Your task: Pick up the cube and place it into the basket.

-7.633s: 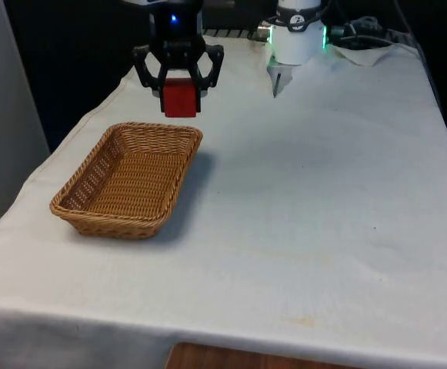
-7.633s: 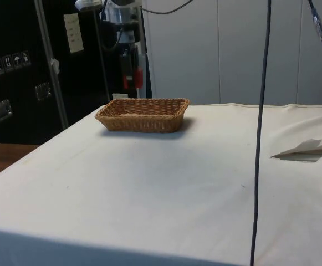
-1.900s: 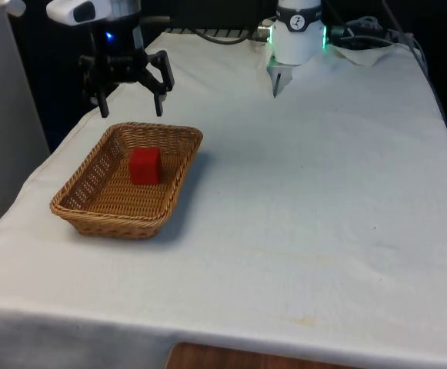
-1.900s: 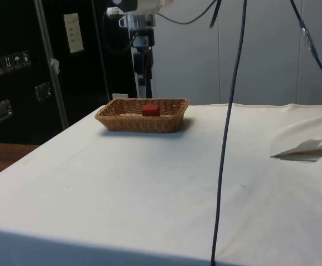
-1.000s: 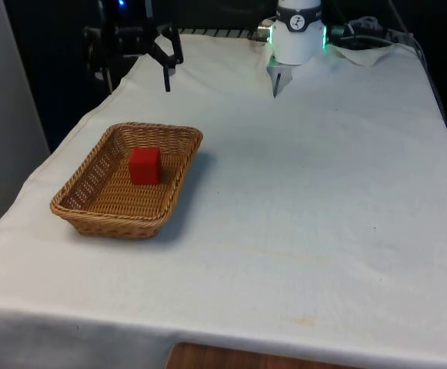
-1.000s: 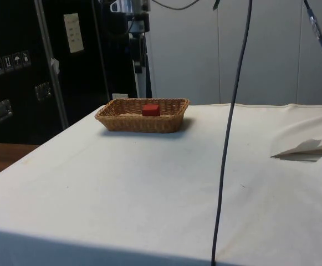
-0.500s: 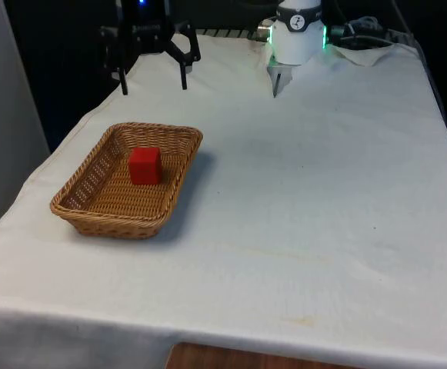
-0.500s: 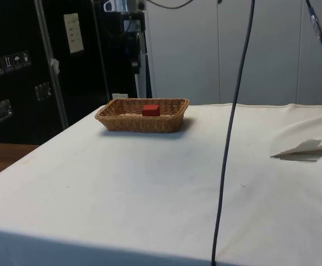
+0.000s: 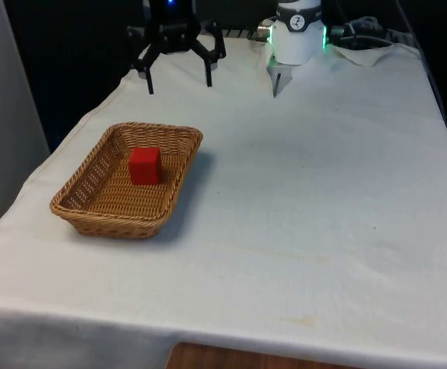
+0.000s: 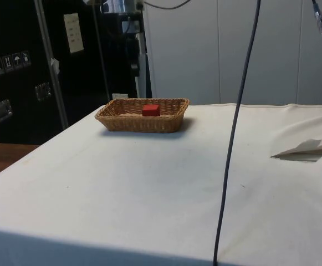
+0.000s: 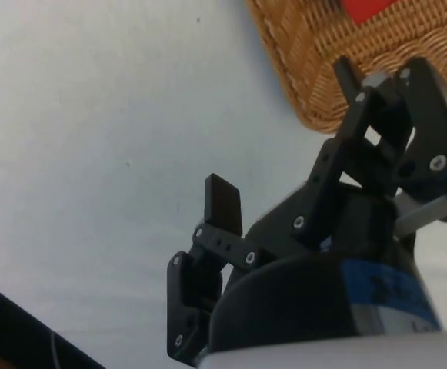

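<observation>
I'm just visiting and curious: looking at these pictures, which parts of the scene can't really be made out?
- The red cube: in the wrist view, cut off by the picture's edge.
- The cube's lower part: in the side view, hidden behind the wicker basket's near wall.
- The gripper: open in the front view, but in the side view it is dark against the black cabinets, so its shape is lost.
- The basket: partly behind the gripper's fingers in the wrist view.

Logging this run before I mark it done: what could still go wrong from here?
Little. The red cube lies inside the basket, and the gripper hangs open, well above and beyond it. The basket sits near the table's edge at the front view's left, so a low return sweep could nudge it off.
</observation>
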Robot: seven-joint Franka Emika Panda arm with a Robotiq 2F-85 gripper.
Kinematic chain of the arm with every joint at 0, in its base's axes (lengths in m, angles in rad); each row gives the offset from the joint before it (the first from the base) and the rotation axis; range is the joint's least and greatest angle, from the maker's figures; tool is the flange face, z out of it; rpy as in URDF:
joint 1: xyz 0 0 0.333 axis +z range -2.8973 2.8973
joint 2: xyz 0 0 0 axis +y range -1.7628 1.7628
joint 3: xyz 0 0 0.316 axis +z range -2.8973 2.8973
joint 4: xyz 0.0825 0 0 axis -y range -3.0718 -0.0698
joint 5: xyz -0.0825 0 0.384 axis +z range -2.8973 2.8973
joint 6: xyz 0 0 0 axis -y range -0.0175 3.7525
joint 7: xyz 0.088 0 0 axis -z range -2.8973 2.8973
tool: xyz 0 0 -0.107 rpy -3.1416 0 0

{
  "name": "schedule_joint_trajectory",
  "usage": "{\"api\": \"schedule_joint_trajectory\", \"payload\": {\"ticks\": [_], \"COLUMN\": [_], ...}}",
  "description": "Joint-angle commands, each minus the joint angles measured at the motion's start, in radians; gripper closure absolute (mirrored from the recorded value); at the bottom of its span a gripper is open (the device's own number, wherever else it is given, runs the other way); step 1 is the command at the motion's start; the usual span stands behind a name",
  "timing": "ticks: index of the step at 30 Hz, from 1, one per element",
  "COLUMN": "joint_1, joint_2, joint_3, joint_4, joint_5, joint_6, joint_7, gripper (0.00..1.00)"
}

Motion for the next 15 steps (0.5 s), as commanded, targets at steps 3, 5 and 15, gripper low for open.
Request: {"api": "schedule_joint_trajectory", "payload": {"ticks": [3,5,15], "joint_1": [0.012,0.013,0.01], "joint_2": [-0.019,-0.029,-0.036], "joint_3": [0.0,0.006,0.014], "joint_4": [-0.026,-0.037,-0.055], "joint_5": [-0.019,-0.024,-0.022], "joint_6": [0.017,0.016,0.012], "joint_7": [0.023,0.037,0.083], "gripper": [0.0,0.0,0.0]}}
